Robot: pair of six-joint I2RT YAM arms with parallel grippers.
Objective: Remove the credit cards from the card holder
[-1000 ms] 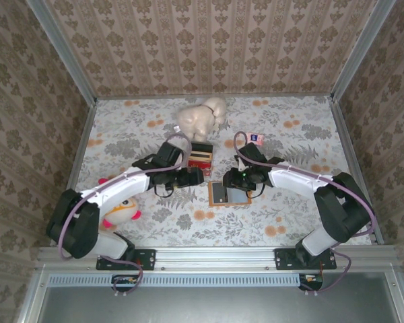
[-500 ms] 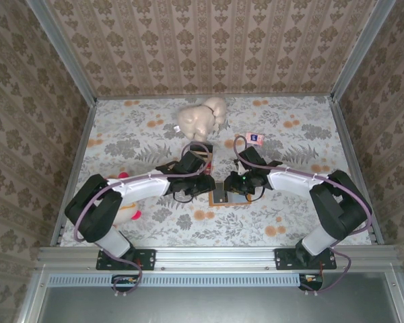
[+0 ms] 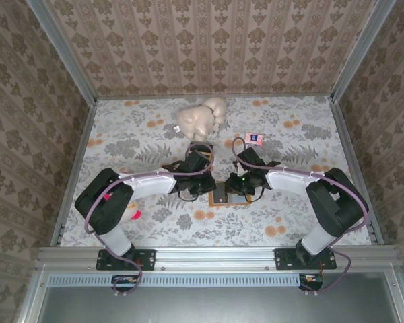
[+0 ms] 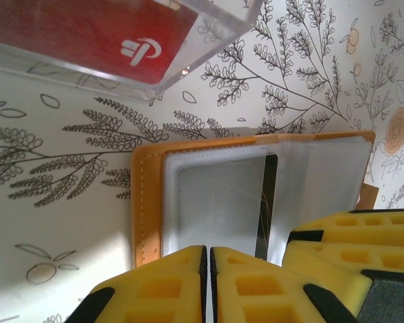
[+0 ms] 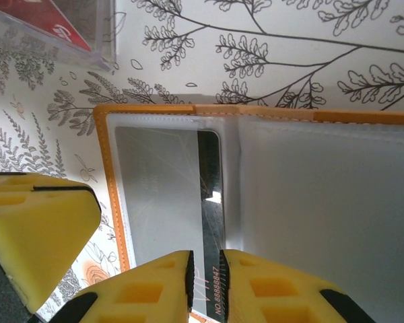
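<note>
Left gripper (image 4: 207, 259): yellow pads pressed together with only a hairline seam, sitting over the near edge of the card holder (image 4: 145, 202). Can't tell if anything is pinched between them.

At 11 o'clock from the holder is a clear box (image 4: 209, 40) with a red credit card (image 4: 87, 33) inside, pale logo facing up.

The holder lies flat and open on the floral table (image 3: 121, 134), near centre, slightly toward 6 o'clock, between the two grippers. It has a tan-orange outer skin with a stitched border, and frosted grey-white translucent pockets on both halves. The left pocket surface looks scratched.

A dark credit card (image 5: 209, 188) sits at the inner edge of the left pocket, next to the fold. It is mostly behind the frosted sleeve, with a narrow black strip exposed. Its near end carries pale lettering.

Right gripper (image 5: 205, 262): fingers closed to a narrow slot with the card's lettered end in it. That is not yet a pinch on the card. It is just beside the left gripper, at its 3 o'clock.

In the top view, a cream plush toy (image 3: 200, 116) is at 12 o'clock from the holder, and a pink packet (image 3: 254, 138) is at 1 o'clock. Both are well apart from the holder.
</note>
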